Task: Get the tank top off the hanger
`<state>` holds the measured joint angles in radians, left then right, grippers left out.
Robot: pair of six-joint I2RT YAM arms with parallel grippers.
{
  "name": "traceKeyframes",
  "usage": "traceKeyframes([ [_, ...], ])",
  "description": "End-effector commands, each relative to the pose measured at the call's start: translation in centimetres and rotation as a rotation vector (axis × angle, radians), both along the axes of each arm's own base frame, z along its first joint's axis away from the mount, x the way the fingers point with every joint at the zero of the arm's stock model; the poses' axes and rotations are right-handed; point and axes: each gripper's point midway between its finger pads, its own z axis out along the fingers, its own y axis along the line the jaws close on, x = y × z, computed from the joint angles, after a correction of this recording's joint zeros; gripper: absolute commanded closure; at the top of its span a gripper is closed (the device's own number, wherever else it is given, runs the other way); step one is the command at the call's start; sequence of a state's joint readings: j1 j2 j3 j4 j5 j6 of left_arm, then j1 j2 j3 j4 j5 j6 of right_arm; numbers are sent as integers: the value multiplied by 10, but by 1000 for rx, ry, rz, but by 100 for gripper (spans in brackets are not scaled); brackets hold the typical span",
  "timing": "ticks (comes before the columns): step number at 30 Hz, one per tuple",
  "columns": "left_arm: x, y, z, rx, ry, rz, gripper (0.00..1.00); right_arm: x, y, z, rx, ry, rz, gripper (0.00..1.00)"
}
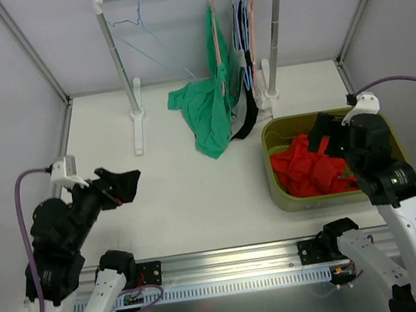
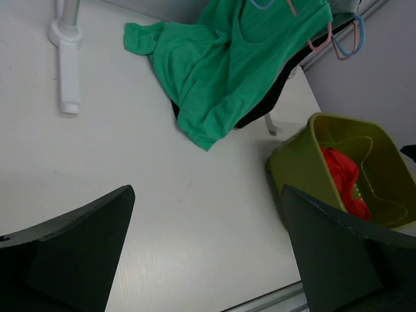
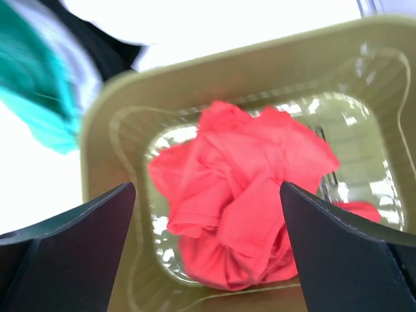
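A green tank top (image 1: 208,108) hangs on a pink hanger (image 1: 213,13) from the rail, its lower part spilling onto the white table; it also shows in the left wrist view (image 2: 221,71). Grey and black garments (image 1: 244,110) hang beside it on other hangers. My left gripper (image 1: 129,183) is open and empty, high over the table at the near left, well short of the top. My right gripper (image 1: 324,137) is open and empty over the olive bin (image 1: 272,134), above a crumpled red garment (image 3: 253,195).
A clothes rack (image 1: 119,67) stands at the back with white posts and feet, and a spare light-blue hanger (image 1: 141,24) hangs on its rail. The olive bin (image 2: 305,156) sits at the right. Frame posts and grey walls bound the table.
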<state>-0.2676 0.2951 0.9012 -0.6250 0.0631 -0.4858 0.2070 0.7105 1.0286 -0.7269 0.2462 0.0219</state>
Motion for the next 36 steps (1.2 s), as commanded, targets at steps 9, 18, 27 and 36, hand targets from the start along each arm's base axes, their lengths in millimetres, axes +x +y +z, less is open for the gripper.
traceKeyframes([
  [9, 86, -125, 133, 93, -61, -182, 1, -35, 39, 29, 90, -69, 269, 1],
  [18, 200, -228, 160, 411, -190, -147, 1, -45, 38, 18, 67, -71, 294, 0],
  [27, 301, -258, 119, 362, -132, -134, 22, -61, 52, 27, 106, -90, 385, 1],
  [36, 329, -261, 104, 313, -135, -193, 39, -62, 55, 25, 101, -78, 413, 0],
])
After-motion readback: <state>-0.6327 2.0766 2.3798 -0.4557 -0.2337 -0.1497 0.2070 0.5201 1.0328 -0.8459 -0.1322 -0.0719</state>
